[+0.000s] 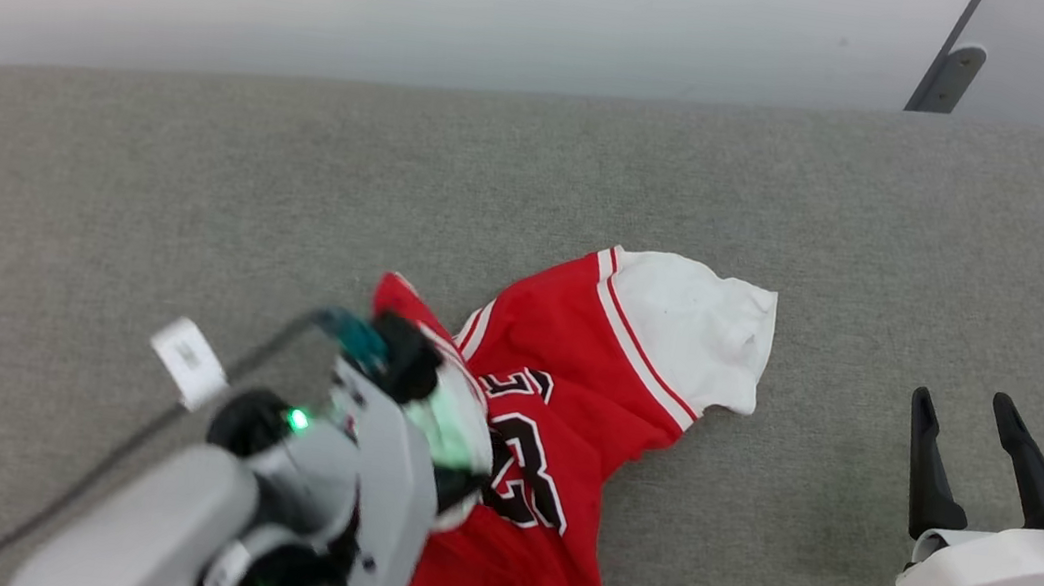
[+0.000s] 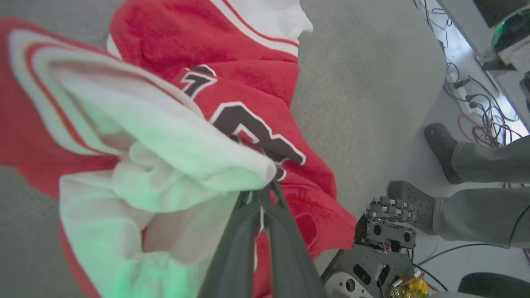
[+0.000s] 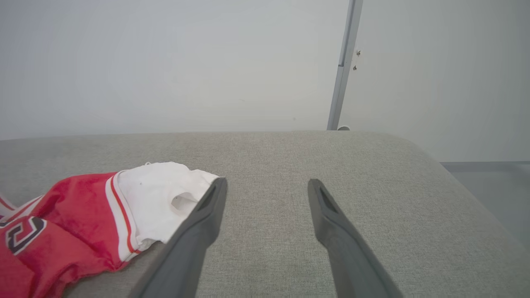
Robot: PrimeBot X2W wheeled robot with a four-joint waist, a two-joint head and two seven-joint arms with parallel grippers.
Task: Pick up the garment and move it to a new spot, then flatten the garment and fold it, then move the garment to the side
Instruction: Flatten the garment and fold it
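Shirt (image 1: 571, 380) gripped for moving
Left tool (image 2: 265, 194) clamped on white sleeve to lift it; right tool (image 1: 962, 394) spread, idle

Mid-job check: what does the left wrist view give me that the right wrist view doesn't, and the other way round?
Left wrist view: the left tool shut on a white fold of the garment, plus a person's feet and floor cables beside the robot.
Right wrist view: the right tool, open and holding nothing, over the grey cushion, with a wall and metal post behind.
Shared: the red garment with white sleeve fabric, crumpled on the cushion.
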